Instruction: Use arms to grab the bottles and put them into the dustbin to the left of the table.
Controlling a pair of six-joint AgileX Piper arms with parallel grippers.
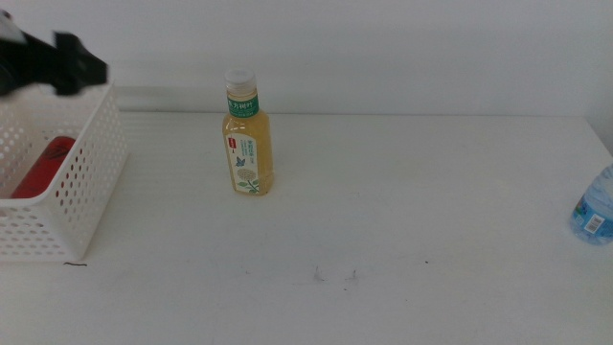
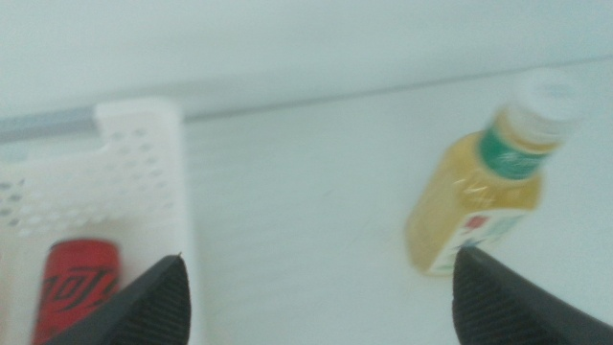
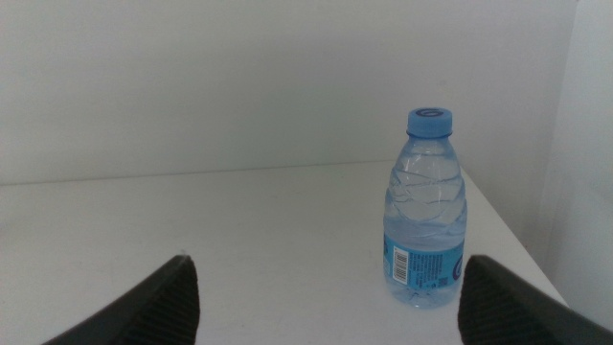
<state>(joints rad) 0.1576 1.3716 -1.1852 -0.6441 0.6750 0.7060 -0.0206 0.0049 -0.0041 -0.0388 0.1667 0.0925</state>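
Red soda can [image 1: 40, 165] is lying inside the white perforated dustbin [image 1: 86, 182] at the left end of the counter [image 1: 402, 220], so one of the three drinks is already binned. My left gripper [image 2: 321, 287] is hanging above the bin's inner rim, seen as a dark shape in the middle view's top left corner, its fingers [image 2: 144, 307] spread wide and holding nothing. The yellow tea bottle [image 1: 247, 139] is standing upright on the counter, near the bin but clear of it, white cap on, green label facing the camera.

My right gripper [image 3: 326, 292] is out of the middle view; its wrist camera is showing its fingers [image 3: 144, 307] wide apart and empty, looking at the small clear water bottle [image 3: 424, 206]. That bottle is standing upright close to the counter's right edge, well apart from the tea bottle, and only half visible at the middle view's right border.

I am judging the step in hand to be the turn from the bin toward the tea bottle. The next move is calling for my left fingers to stay wide, straddle the bottle's body, close on it, and lift it over the bin wall.
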